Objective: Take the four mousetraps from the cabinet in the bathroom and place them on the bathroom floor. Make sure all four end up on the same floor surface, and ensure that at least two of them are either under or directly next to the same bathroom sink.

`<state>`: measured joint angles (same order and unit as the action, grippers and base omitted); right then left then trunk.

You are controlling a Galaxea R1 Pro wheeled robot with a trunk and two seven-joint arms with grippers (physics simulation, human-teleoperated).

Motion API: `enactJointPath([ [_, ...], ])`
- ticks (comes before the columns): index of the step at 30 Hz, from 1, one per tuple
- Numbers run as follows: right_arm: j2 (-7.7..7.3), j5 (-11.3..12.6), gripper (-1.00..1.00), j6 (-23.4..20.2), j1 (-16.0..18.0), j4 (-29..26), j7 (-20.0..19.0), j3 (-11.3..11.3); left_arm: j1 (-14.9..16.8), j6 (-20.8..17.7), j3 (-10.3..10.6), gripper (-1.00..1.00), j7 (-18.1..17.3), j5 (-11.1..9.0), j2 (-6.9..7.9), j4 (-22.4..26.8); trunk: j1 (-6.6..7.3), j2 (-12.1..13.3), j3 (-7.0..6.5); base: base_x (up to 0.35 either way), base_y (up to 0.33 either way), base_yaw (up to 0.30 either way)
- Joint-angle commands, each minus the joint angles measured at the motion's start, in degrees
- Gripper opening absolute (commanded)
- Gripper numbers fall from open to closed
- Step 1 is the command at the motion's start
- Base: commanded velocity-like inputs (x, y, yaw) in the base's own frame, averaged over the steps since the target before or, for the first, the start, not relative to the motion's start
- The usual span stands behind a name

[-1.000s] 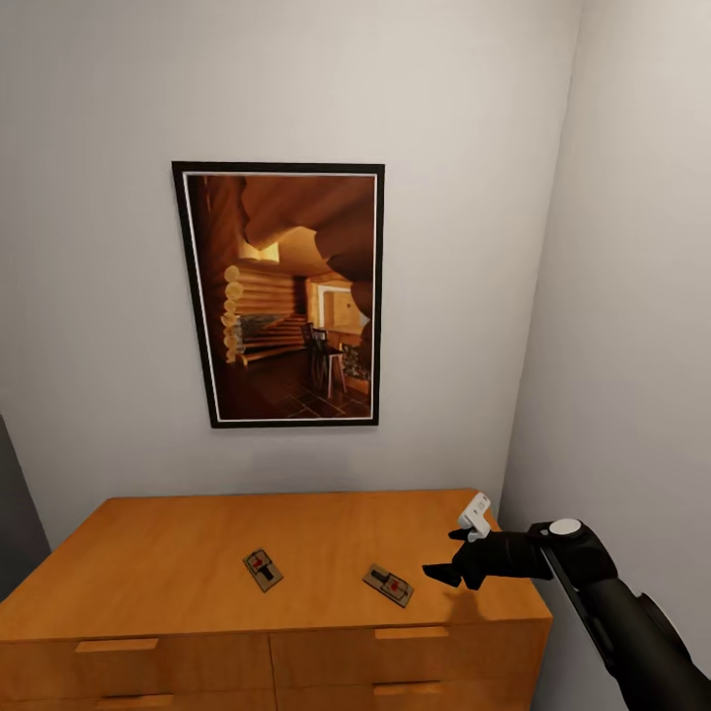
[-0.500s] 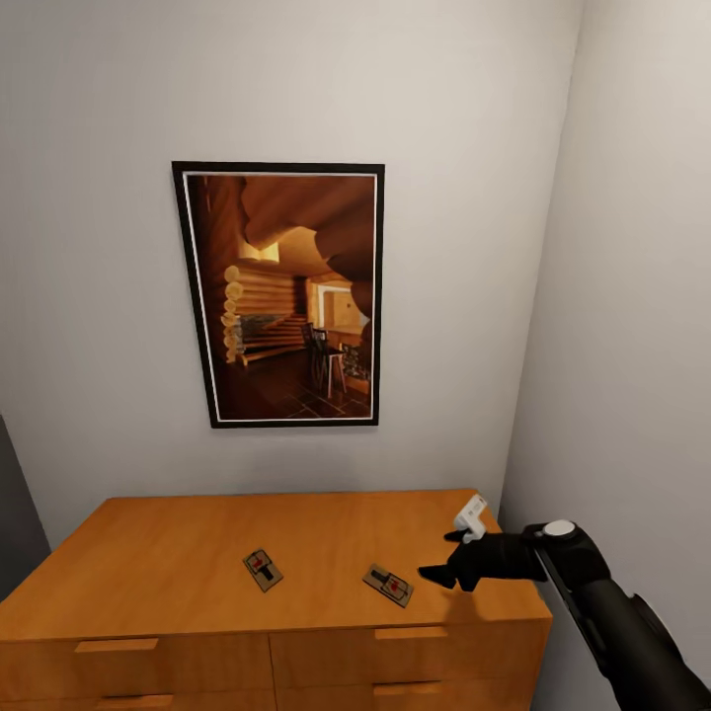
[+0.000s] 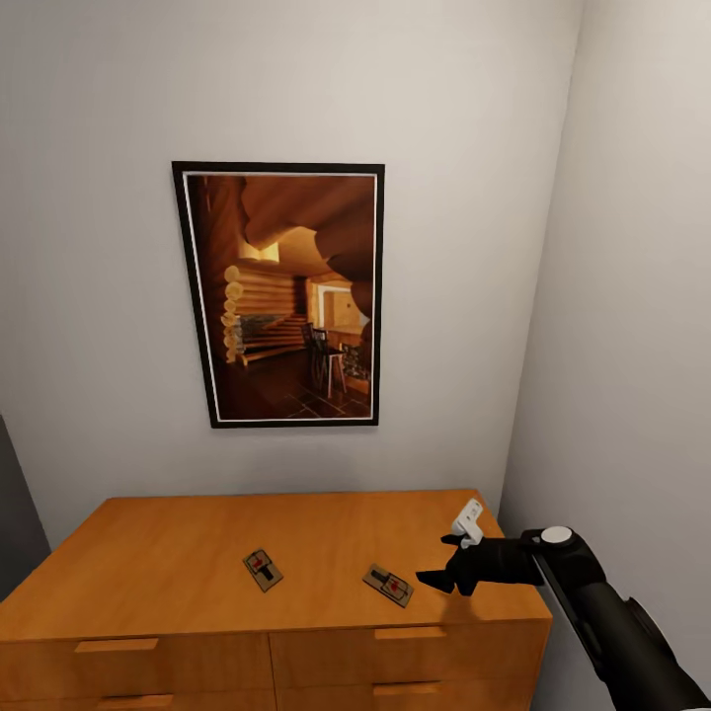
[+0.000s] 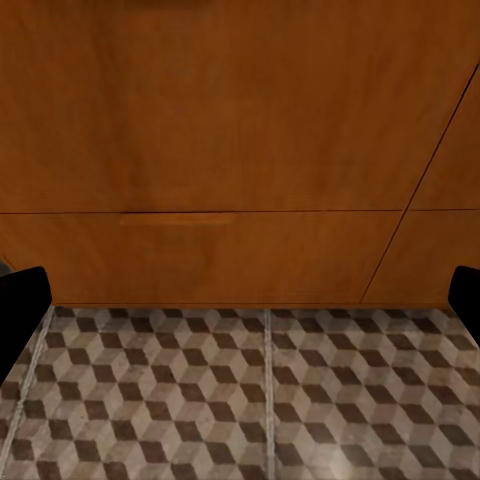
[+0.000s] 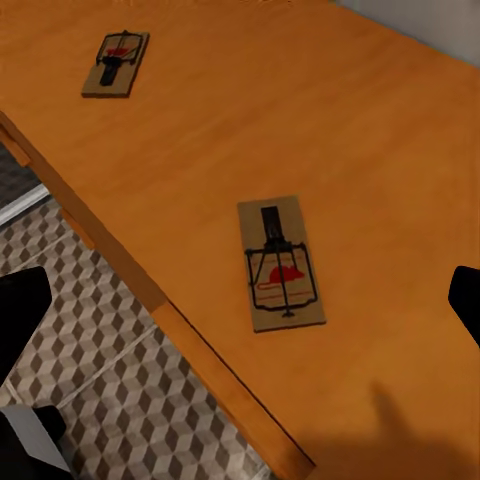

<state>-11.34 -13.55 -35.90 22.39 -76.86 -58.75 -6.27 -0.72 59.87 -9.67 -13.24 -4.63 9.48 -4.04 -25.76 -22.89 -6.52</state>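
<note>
Cabinet point(image 3: 178, 553) top holds two mousetraps; nearer mousetrap point(image 3: 388, 585) lies just left of my right pincer point(image 3: 446, 559), jaws apart, long axis diagonal. Left pincer point(image 4: 240, 290) also apart.

Glossy black right arm point(image 3: 622, 632), white round cap, black claw point(image 3: 449, 559).

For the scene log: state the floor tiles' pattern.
The bathroom floor has a brown-and-beige 3D cube pattern with light grout lines, clearest in the left wrist view.
</note>
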Motion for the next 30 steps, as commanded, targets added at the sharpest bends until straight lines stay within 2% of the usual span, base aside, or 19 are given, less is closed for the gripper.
enactJointPath([
  [1,-0.03,-0.4,1.0,-0.1,0.0,0.0,-0.3,0.0,0.0,0.1,-0.2,1.0,-0.6,-0.5,0.01,-0.1,-0.02,0.0,0.01,0.0,0.0,0.0],
  [11,-0.01,-0.4,1.0,0.2,0.0,0.0,-0.5,-0.1,0.0,0.1,-0.2,1.0,-0.6,-0.5,0.01,-0.1,-0.02,0.0,0.17,0.0,0.0,0.0],
  [30,0.0,-0.3,1.0,0.2,0.0,0.0,-0.5,-0.1,0.0,0.1,-0.2,1.0,-0.6,-0.5,0.01,-0.1,-0.02,0.0,1.77,0.0,0.0,0.0],
])
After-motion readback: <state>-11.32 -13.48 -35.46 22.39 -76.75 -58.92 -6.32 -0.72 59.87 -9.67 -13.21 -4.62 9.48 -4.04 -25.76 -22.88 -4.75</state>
